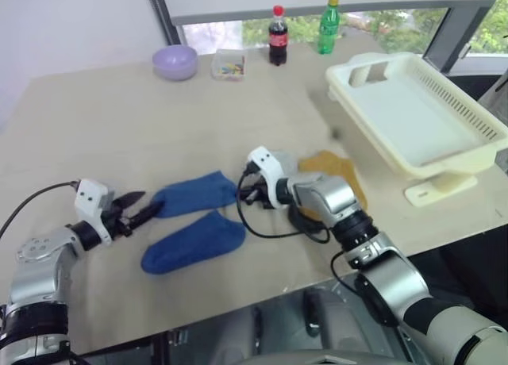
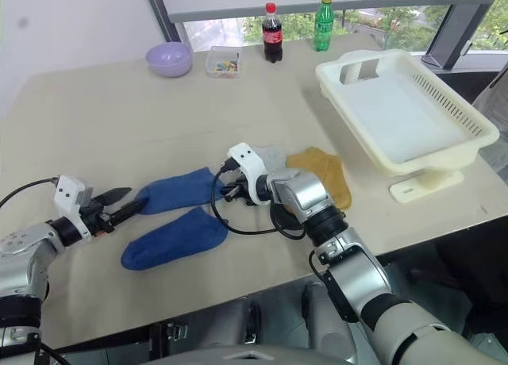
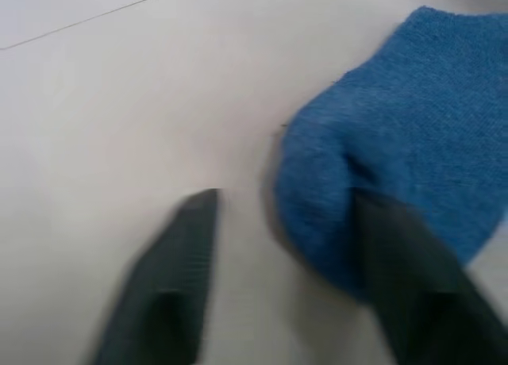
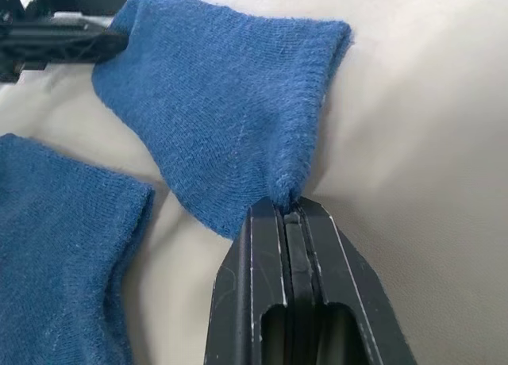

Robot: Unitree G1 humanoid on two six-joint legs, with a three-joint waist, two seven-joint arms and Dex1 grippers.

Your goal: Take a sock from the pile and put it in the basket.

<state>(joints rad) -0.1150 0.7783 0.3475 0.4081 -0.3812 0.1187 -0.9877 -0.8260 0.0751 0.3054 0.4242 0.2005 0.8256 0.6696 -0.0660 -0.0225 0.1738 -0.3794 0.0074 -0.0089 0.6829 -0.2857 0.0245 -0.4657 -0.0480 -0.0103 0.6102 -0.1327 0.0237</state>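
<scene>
Head camera, left eye: two royal blue socks lie low and left of centre on the beige table (image 1: 119, 127). The upper blue sock (image 1: 194, 194) stretches between the two arms. The left gripper (image 1: 136, 208), at lower left, has its fingers parted at the sock's left end, and the right gripper (image 1: 252, 195), at centre, meets its right edge. The lower blue sock (image 1: 193, 242) lies loose below it, and a mustard yellow sock (image 1: 337, 168) shows behind the right arm. The basket (image 1: 381, 103) stands at the right of the frame with no sock in it.

Head camera, right eye: the same layout, with a lilac bowl (image 2: 169, 59) and two bottles along the far edge at top.

Left wrist camera: the two black fingers are spread, one on bare table, the other against or perhaps pressing into the blue fabric; blur hides whether it has any hold.

Right wrist camera: the fingers are pressed together, pinching the sock's edge.

Progress appears early. One sock is gripped but flat on the table; lifting, carrying to the basket and releasing all remain.
</scene>
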